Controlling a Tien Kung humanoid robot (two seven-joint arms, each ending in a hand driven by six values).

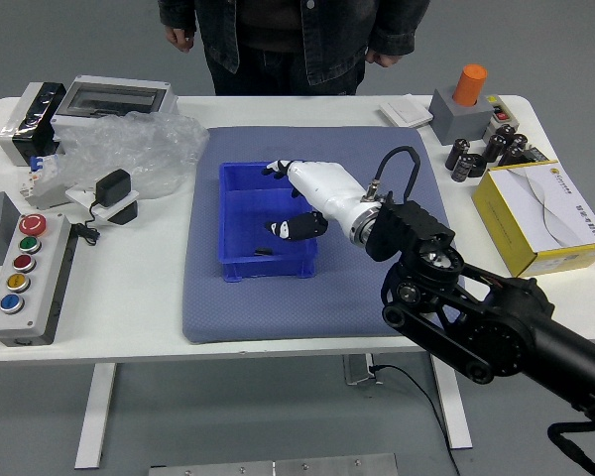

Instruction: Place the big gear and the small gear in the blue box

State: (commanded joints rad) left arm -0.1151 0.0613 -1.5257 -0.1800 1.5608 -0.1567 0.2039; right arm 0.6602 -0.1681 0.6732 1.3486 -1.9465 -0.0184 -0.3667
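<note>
The blue box [268, 267] sits on the grey mat at the table's middle. Above its right side, my right hand [278, 201] is spread, thumb and fingers apart, with nothing held between them. A small dark piece [264, 252] lies inside the box near its front wall; whether it is one of the gears I cannot tell. The hand and forearm cover the box's right part, and no other gear can be made out. The left hand is out of view.
On the left stand a button panel [30, 283], plastic wrap [129, 154] and devices. A yellow carton [540, 218], dark cylinders [463, 164] and an orange-topped block [470, 85] are at right. A person stands at the far side, hands hanging beside the body.
</note>
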